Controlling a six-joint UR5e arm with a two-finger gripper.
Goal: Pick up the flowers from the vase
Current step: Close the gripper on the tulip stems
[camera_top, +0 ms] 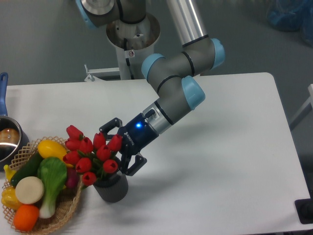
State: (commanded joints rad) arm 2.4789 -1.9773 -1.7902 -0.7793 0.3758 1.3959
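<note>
Reaching at the flowers (93,154) with its fingers spread, the end effector (117,149) grips nothing.

One finger shows above the rightmost red buds and the other just below them, beside the vase (112,186) mouth; whether either finger touches a bud cannot be told. The bunch stands in the dark grey vase on the white table (220,171), leaning left toward a wicker basket (63,210) of vegetables. A blue-handled pot (7,139) sits at the table's left edge.
</note>
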